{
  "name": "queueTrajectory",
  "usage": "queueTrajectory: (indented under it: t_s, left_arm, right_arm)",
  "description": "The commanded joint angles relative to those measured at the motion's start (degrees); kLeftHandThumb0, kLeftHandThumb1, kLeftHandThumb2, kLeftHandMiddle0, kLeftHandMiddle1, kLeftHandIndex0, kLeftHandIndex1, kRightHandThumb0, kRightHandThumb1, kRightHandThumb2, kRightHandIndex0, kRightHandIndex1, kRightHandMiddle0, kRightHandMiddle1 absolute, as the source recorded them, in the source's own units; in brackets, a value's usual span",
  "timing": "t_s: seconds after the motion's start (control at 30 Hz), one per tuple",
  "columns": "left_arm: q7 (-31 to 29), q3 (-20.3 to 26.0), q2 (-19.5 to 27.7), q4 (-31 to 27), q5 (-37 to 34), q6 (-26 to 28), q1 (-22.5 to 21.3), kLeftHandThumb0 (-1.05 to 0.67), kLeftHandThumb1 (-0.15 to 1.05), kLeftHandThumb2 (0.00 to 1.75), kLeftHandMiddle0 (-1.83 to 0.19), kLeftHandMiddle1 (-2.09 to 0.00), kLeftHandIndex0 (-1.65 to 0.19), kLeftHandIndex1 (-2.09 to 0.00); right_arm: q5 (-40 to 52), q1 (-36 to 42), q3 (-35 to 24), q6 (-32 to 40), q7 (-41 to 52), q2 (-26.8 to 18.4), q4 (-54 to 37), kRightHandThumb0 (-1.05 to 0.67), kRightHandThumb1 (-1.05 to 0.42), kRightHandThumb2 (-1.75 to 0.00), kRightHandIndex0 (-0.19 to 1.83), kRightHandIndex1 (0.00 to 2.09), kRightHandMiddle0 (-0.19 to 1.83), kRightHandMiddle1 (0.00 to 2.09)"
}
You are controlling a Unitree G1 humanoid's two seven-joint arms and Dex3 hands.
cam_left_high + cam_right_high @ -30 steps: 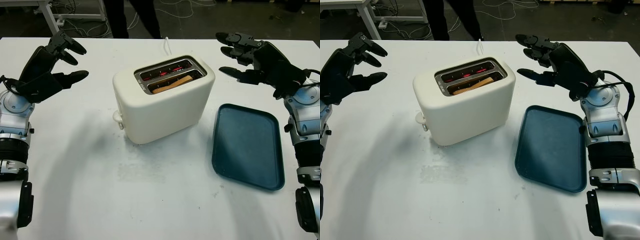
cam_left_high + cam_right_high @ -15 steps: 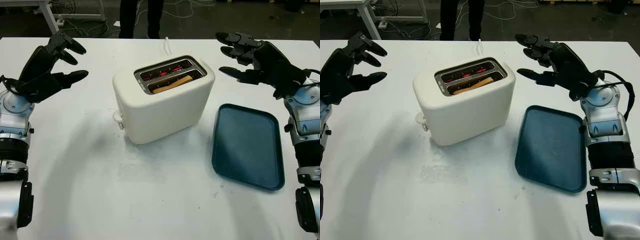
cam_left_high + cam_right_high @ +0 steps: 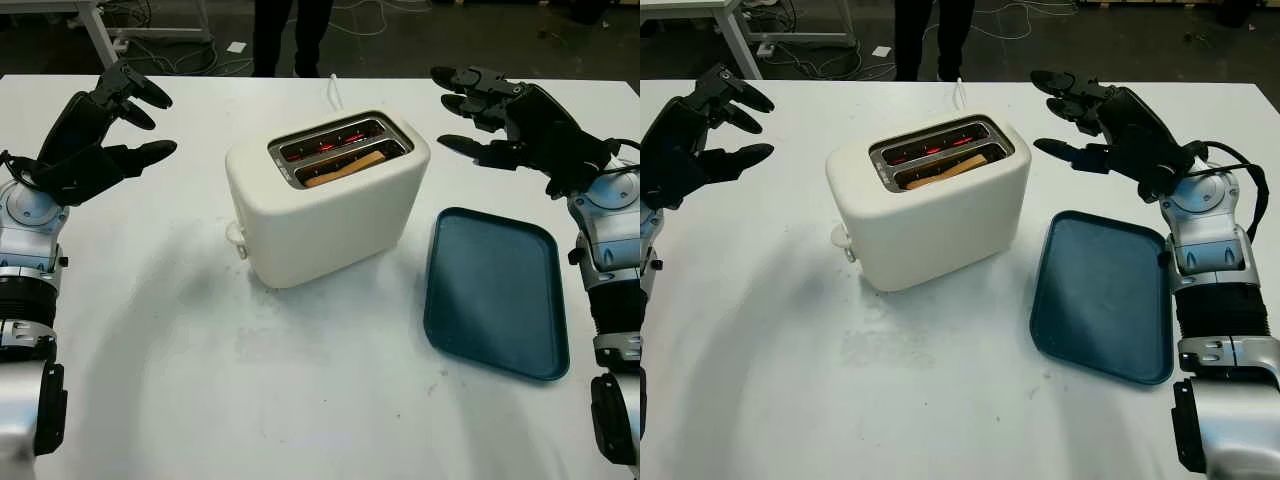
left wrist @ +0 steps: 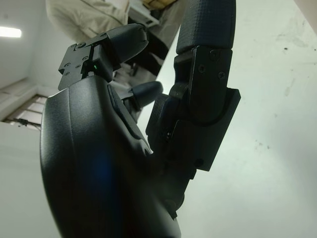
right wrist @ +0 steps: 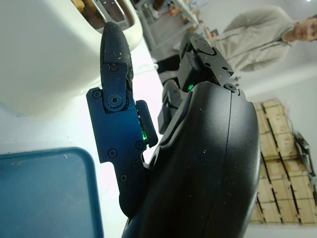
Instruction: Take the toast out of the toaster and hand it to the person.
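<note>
The left hand (image 3: 100,130) hung open above the worktop's (image 3: 300,380) far left; the right hand (image 3: 505,125) hung open beyond the blue tray (image 3: 495,290). Between them stood the cream toaster (image 3: 325,200), toast (image 3: 345,167) sitting in its near slot. A person (image 3: 918,30) stood behind.

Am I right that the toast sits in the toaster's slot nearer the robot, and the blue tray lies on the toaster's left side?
Not quite. The toast does sit in the slot of the toaster nearer the robot, but the blue tray lies on the toaster's right side, below the open right hand. The left eye view shows it; the open left hand hovers on the other side.
</note>
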Motion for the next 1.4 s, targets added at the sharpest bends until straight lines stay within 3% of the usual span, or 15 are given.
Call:
queueTrajectory:
  t_s: [0.0,1.37]
  left_arm:
    - [0.0,0.1,-0.1,0.5,-0.5,-0.7,-0.5,-1.05,0.92,0.34,0.00,-1.58,0.00,-1.46]
    - [3.0,-0.1,-0.3,-1.4,0.7,0.8,1.0,-1.05,0.92,0.35,0.00,-1.62,0.00,-1.50]
  right_arm:
    - [0.5,-0.4,-0.5,-0.2,0.2,-0.1,0.1,-0.66,-0.92,-0.26,0.28,0.01,0.28,0.01]
    - [1.4,2.7,-2.0,2.8,-1.4,1.0,-5.6,-0.69,-0.92,-0.21,0.22,0.01,0.24,0.01]
